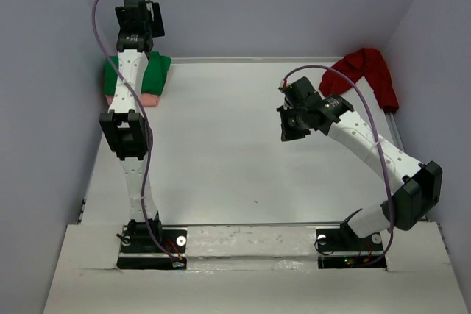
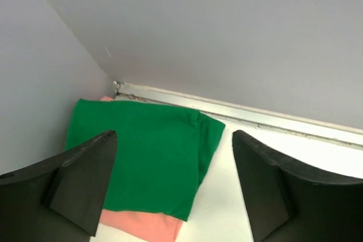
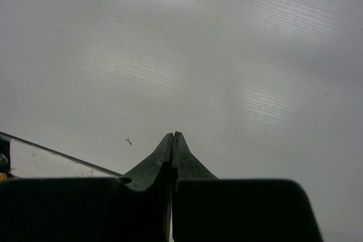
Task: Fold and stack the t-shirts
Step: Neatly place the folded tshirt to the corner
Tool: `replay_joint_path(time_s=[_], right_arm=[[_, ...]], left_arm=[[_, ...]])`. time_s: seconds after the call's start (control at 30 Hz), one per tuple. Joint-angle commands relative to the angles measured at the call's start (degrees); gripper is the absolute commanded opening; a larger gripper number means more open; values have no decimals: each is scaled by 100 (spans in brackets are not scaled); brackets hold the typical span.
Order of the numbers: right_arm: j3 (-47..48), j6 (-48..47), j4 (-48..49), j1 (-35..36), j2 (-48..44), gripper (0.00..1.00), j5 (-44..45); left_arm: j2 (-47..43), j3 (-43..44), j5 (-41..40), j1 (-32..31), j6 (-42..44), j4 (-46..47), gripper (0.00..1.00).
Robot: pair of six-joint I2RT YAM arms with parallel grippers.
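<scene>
the green shirt [image 2: 147, 157] lies folded on the pink shirt [image 2: 142, 226] in the far left corner of the table [image 1: 235, 159] — a stack tucked out of the way. the left gripper [image 2: 173, 151] hangs over it, spread wide, holding nothing. the red shirt [image 1: 366, 71] sits crumpled at the far right edge, not yet folded. the right gripper [image 3: 173, 140], pinched closed and empty, is over the table's middle — probably best placed to fetch it.

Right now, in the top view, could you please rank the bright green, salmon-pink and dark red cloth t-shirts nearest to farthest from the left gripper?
1. Bright green cloth t-shirt, back-left, by the left gripper.
2. Salmon-pink cloth t-shirt, lying under the green one.
3. Dark red cloth t-shirt, back-right corner.
</scene>
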Motion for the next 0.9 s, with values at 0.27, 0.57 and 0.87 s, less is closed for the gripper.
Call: replay_joint_path(time_s=[0.27, 0.57, 0.87], right_arm=[[-164, 183, -35, -31, -694, 0, 131], [-736, 218, 159, -31, -1503, 0, 580], [-842, 95, 290, -31, -1433, 0, 668]], left_arm=[[367, -536, 533, 323, -928, -552, 0], [983, 193, 1458, 983, -1184, -1044, 0], [1140, -193, 2118, 1379, -1421, -921, 0]])
